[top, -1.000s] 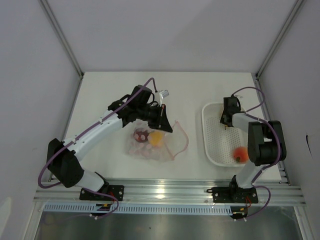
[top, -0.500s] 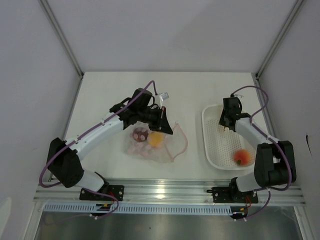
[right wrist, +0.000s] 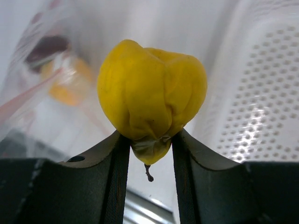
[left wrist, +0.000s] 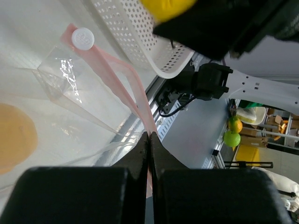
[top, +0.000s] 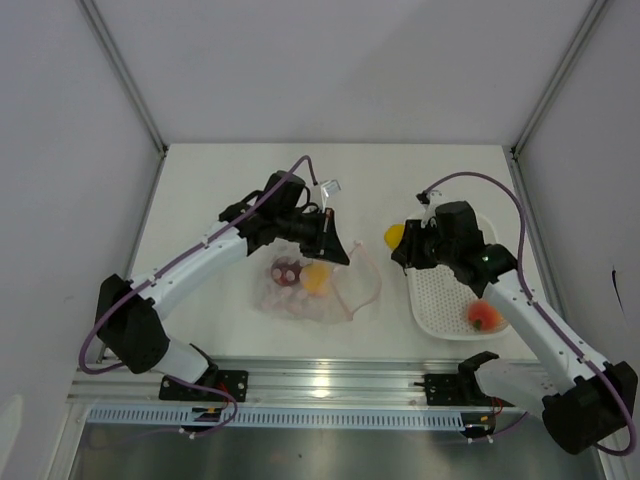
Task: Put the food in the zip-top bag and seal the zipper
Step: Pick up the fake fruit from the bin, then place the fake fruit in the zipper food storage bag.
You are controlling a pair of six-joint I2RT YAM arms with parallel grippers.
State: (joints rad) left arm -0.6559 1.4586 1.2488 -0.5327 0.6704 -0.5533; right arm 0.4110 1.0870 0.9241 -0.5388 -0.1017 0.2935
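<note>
Right gripper [right wrist: 148, 140] clamps a yellow fruit [right wrist: 152, 100]; orange-red fruit [top: 482, 315] sits in the white basket [top: 440, 300]. Left gripper [left wrist: 149, 140] pinches the zipper [left wrist: 117, 77], zip-top bag [top: 340, 295] holding dark red fruit [top: 286, 270] and orange-yellow fruit [top: 315, 278].

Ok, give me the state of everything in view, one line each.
zip-top bag: held up by the zipper, mouth open.
zipper: unsealed, strips apart.
left fingers: shut on the zipper.
right fingers: shut on the yellow fruit.
yellow fruit: gripped, outside the basket, short of the bag.
dark red piece: inside the bag.
yellow-orange piece: inside the bag.
orange-red piece: in the basket.
</note>
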